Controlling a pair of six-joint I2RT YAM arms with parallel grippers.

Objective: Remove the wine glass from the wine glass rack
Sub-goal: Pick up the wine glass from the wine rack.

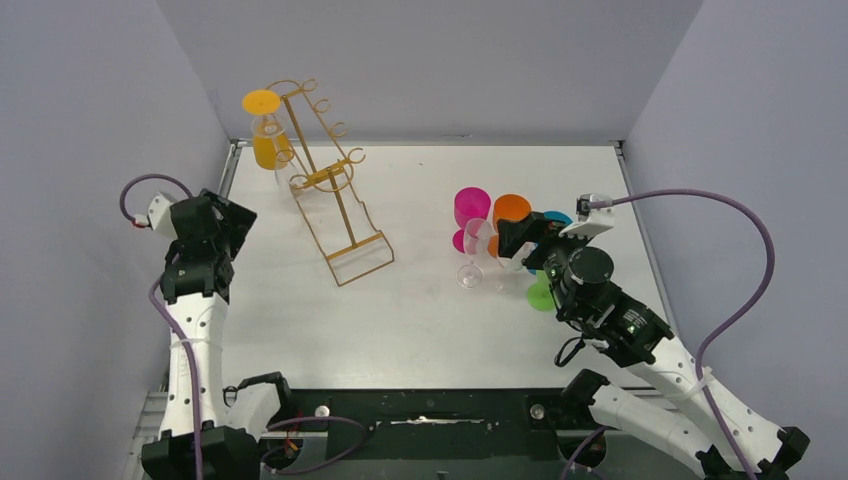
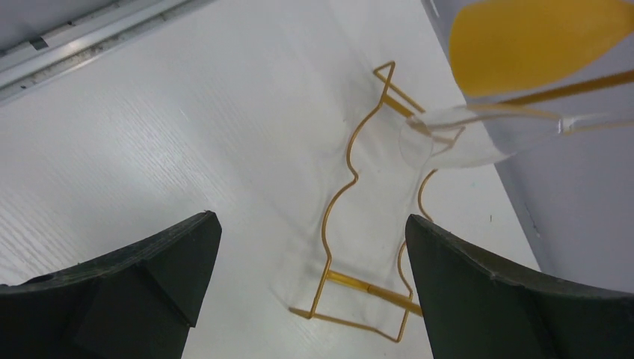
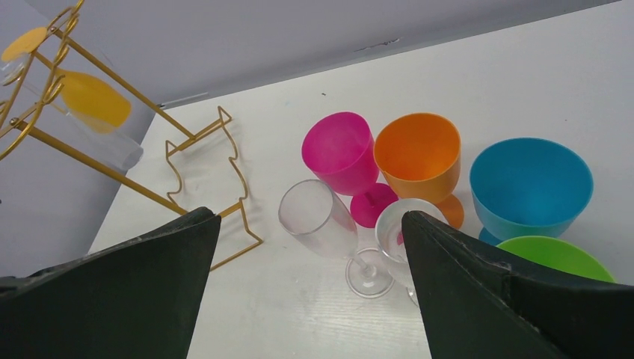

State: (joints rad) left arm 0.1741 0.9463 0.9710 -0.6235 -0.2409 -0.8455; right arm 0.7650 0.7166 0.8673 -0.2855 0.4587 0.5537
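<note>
The gold wire wine glass rack [image 1: 335, 195] stands at the back left of the table, its rectangular base [image 2: 357, 224] lying in front of my left gripper. A yellow wine glass [image 1: 267, 138] hangs upside down from its upper arm, its bowl [image 2: 523, 41] at the top right of the left wrist view. A clear glass [image 2: 448, 138] hangs just below it on the rack. My left gripper [image 1: 238, 218] is open, left of the rack and apart from it, holding nothing. My right gripper [image 1: 507, 238] is open high above the standing glasses, empty.
Standing at the right middle are a pink glass [image 3: 340, 149], an orange glass [image 3: 419, 157], a blue glass [image 3: 531, 187], a green glass [image 3: 557, 258] and two clear glasses [image 3: 318, 217]. Grey walls close the left, back and right sides.
</note>
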